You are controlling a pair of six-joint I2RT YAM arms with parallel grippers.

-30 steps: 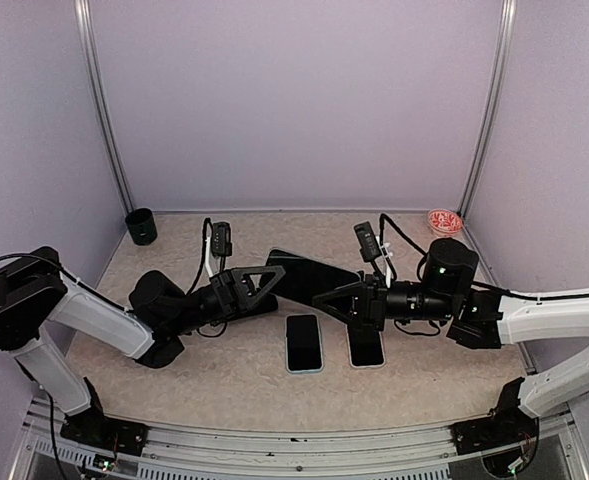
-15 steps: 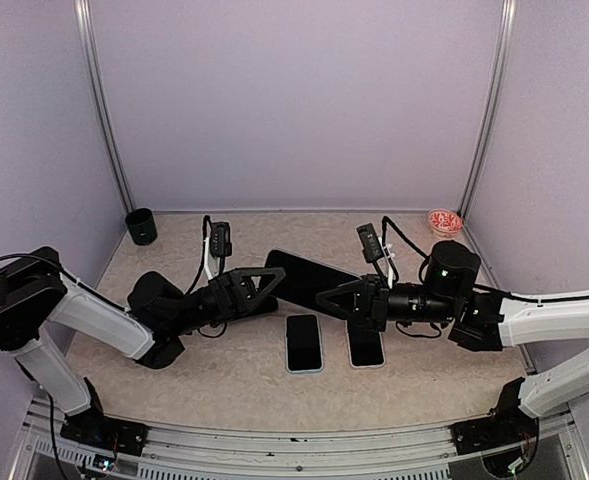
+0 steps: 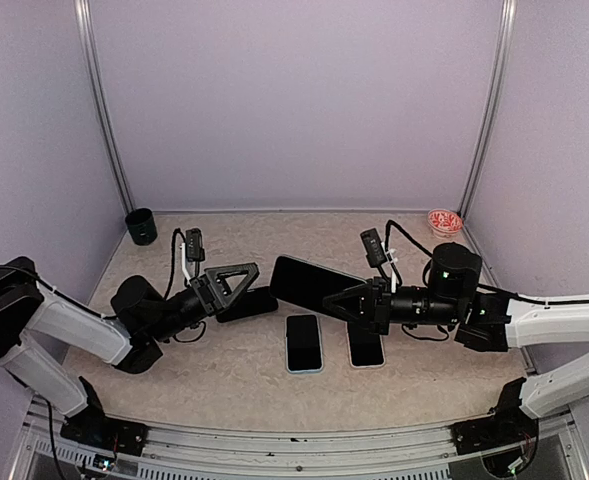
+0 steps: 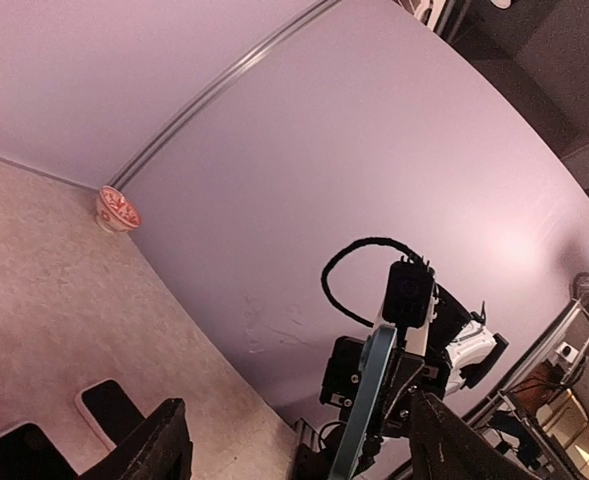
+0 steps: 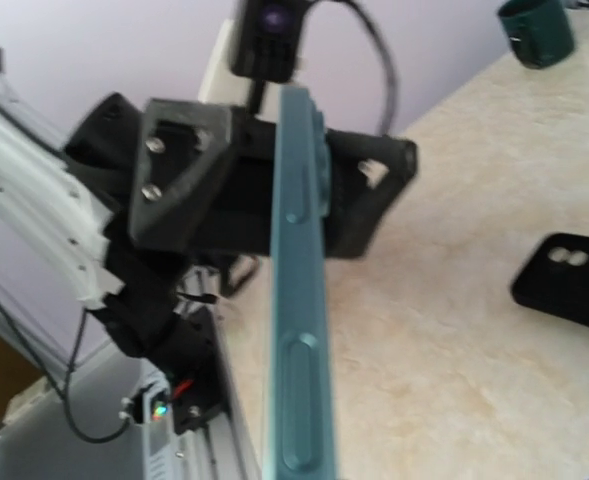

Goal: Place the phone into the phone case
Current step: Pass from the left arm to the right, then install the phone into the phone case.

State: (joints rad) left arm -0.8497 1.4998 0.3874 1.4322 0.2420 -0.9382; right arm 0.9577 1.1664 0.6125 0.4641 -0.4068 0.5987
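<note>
A teal-edged phone (image 3: 309, 283) with a dark screen hangs tilted above the table, and my right gripper (image 3: 346, 298) is shut on its right end. In the right wrist view the phone (image 5: 299, 300) shows edge-on down the middle. My left gripper (image 3: 257, 285) stands open just left of the phone, apart from it. Its two fingers frame the phone's edge (image 4: 369, 390) in the left wrist view, with nothing between them. The black phone case (image 3: 249, 303) lies flat on the table below the left gripper; its camera cut-out shows on the case (image 5: 569, 280) in the right wrist view.
Two other dark phones (image 3: 303, 342) (image 3: 366, 347) lie flat side by side near the table's middle. A dark green cup (image 3: 141, 226) stands at the back left. At the back right sits a red patterned bowl (image 3: 444, 220). Purple walls close in three sides.
My left gripper has opened, let go of the phone and drawn back to the left. The right gripper has shut on the phone and now holds it alone.
</note>
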